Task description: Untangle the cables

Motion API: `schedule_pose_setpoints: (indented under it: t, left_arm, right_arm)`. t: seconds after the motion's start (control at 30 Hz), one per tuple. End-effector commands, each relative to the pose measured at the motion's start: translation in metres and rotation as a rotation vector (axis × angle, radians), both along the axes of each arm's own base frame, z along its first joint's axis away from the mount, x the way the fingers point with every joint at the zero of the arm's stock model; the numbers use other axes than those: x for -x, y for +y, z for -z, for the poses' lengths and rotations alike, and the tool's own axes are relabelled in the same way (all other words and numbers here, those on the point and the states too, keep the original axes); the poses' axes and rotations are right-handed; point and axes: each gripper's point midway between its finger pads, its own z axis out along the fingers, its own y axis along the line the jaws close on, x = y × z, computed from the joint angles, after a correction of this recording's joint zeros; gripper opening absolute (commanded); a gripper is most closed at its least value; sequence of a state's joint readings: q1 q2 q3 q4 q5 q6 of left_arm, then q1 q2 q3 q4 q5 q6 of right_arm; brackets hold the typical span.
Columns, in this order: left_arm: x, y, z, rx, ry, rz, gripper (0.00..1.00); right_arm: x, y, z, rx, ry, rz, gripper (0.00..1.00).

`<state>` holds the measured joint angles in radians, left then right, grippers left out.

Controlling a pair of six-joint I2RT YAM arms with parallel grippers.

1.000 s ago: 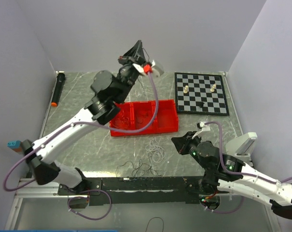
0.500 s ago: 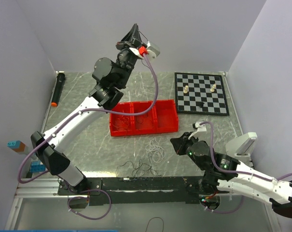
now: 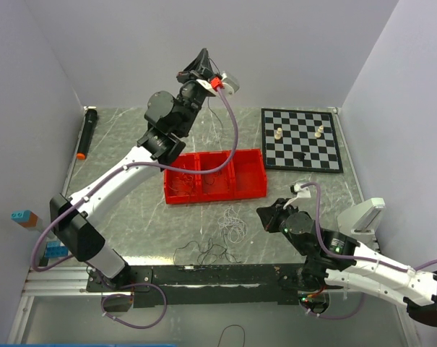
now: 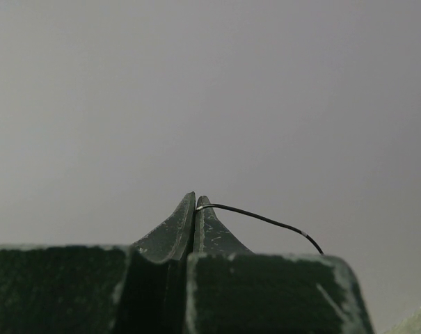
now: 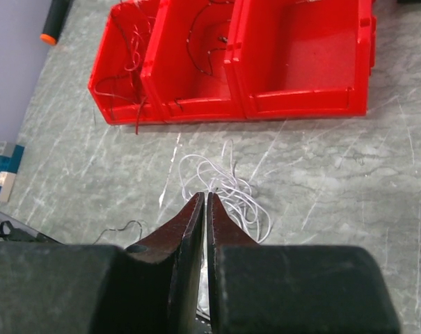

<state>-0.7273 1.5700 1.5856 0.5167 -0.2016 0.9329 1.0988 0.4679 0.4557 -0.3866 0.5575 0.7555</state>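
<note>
Grey wall [image 4: 210, 83] backs the left gripper [image 4: 196, 202], held high with its jaws pressed onto a thin black wire [image 4: 266, 220] (it arcs off to the right). The right gripper [image 5: 204, 198] hovers low, pinched together on nothing, above the white cable tangle [image 5: 220, 188] lying on the marbled table [image 5: 349, 181]. Just beyond stands the red bin [image 5: 300, 62], with more wires [image 5: 203, 42] inside.
</note>
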Motion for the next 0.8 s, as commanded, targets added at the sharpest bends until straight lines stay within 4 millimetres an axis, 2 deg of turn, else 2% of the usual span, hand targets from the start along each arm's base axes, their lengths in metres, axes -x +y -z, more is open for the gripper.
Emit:
schedule_pose_setpoints:
  t: [0.0, 0.13, 0.27, 0.43, 0.5, 0.63, 0.73, 0.77]
  left_arm:
    - [0.012, 0.007, -0.044, 0.096, -0.092, 0.029, 0.02]
    - [0.016, 0.012, -0.060, 0.116, -0.123, 0.020, 0.02]
    - [0.015, 0.019, -0.059, 0.120, -0.122, 0.007, 0.02]
    - [0.008, 0.025, -0.040, 0.106, -0.093, -0.010, 0.02]
    - [0.002, 0.028, -0.027, 0.094, -0.070, -0.022, 0.01]
    - [-0.007, 0.031, 0.010, 0.049, -0.019, -0.042, 0.02]
    - [-0.010, 0.031, 0.029, 0.032, 0.011, -0.047, 0.02]
    - [-0.009, 0.030, 0.030, 0.033, 0.013, -0.039, 0.02]
  right_arm:
    - [-0.002, -0.003, 0.003, -0.009, 0.007, 0.027, 0.12]
    - [-0.001, 0.000, 0.006, -0.018, 0.017, 0.018, 0.11]
    - [-0.001, 0.000, 0.008, -0.014, 0.021, 0.016, 0.11]
    - [0.000, -0.001, 0.009, -0.012, 0.029, 0.022, 0.11]
    - [0.000, -0.003, 0.011, -0.005, 0.032, 0.027, 0.11]
    - [0.000, -0.006, 0.012, 0.001, 0.035, 0.037, 0.11]
    - [0.000, -0.009, 0.013, 0.006, 0.036, 0.047, 0.11]
    - [0.000, -0.010, 0.013, 0.007, 0.038, 0.051, 0.11]
